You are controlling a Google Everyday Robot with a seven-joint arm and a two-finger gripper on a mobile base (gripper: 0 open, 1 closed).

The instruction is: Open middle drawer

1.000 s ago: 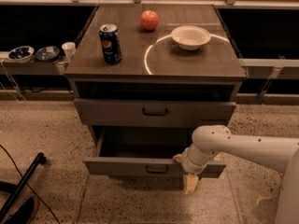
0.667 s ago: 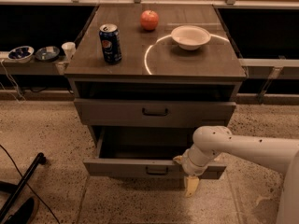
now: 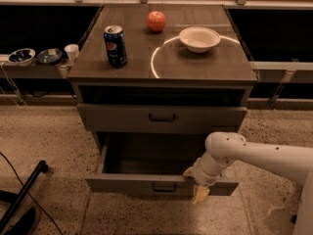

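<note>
Jutting far out from under the desk's front edge, the middle drawer [image 3: 127, 184] stands open, with its dark inside turned up to the camera. Its small black bar handle [image 3: 164, 186] sits at the centre of the front panel. The gripper [image 3: 195, 184] is at that panel, just right of the handle, on the side of the desk's front right corner. One pale yellowish part of it shows above the panel's top edge and another below the lower edge. It is set wide, not closed on anything. The white arm [image 3: 259, 155] comes in from the right, well out in front of the desk's front right corner, and its rounded joint lies over the right end of the drawer.

Above, the upper drawer [image 3: 112, 119] shows its front just under the desk's front edge, with a dark gap between the two.

On the desk top [image 3: 210, 67], a blue soda can [image 3: 115, 45] stands upright near the left edge. A red apple [image 3: 156, 21] lies close to the back edge at its middle. A white bowl [image 3: 199, 38] sits toward the right edge, apart from both. Beyond the left edge, a low ledge [image 3: 29, 70] carries two dark bowls [image 3: 21, 56] and a small white cup [image 3: 72, 52]. A black rod [image 3: 22, 192] lies on the speckled floor off the front left corner.
</note>
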